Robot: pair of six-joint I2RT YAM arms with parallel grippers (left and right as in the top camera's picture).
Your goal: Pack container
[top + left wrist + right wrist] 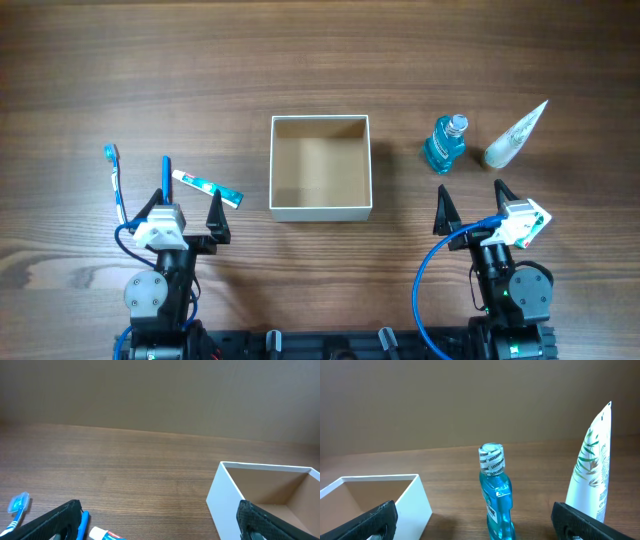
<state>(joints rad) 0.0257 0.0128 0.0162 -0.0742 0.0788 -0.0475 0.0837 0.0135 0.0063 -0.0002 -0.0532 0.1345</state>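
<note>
The container [320, 210], a square open box with white walls and a tan inside, stands empty at the table's middle; it also shows in the left wrist view [225, 497] and the right wrist view [417, 500]. A small toothpaste tube [208, 187] [102, 534] and a blue toothbrush [116, 185] [17, 505] lie at the left. A blue mouthwash bottle [446, 143] [495, 497] and a white tube [517, 134] [590, 472] stand at the right. My left gripper [190, 200] [160, 522] is open and empty by the toothpaste. My right gripper [470, 200] [475, 522] is open and empty, just short of the mouthwash.
A blue marker-like stick [166, 175] [82, 522] lies beside the left finger. Bare wooden table [320, 60] lies beyond the objects.
</note>
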